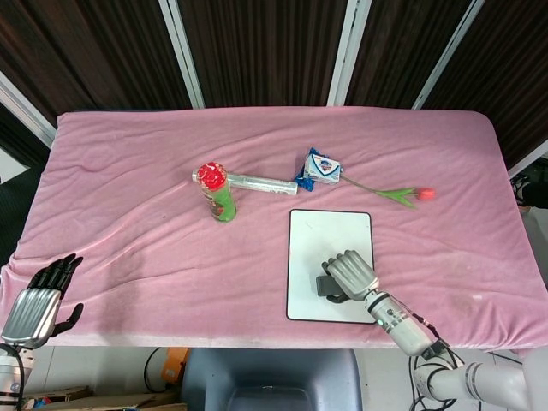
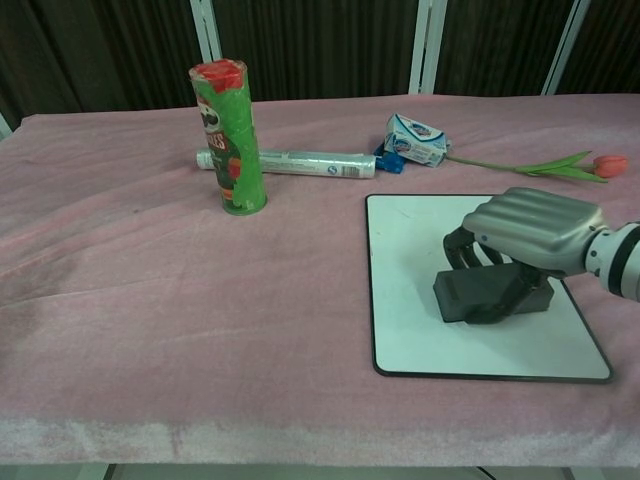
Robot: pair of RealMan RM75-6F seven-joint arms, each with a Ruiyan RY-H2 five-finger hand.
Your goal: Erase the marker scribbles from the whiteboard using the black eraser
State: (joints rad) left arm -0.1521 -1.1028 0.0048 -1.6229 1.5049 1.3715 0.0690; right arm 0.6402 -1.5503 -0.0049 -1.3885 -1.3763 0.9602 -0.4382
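Note:
A white whiteboard (image 1: pixel 330 248) (image 2: pixel 420 240) with a dark rim lies flat on the pink cloth; its visible surface looks blank. My right hand (image 1: pixel 351 272) (image 2: pixel 530 230) grips the black eraser (image 1: pixel 328 285) (image 2: pixel 490 296) from above and presses it on the board's near half. My left hand (image 1: pixel 38 300) hangs off the table's near left corner, fingers apart, holding nothing; only the head view shows it.
A green chips can with a red lid (image 1: pixel 217 193) (image 2: pixel 229 138) stands left of the board. Beyond it lie a silver tube (image 1: pixel 261 182) (image 2: pixel 310 163), a blue-white snack packet (image 1: pixel 322 167) (image 2: pixel 417 139) and a tulip (image 1: pixel 402 194) (image 2: pixel 575 165).

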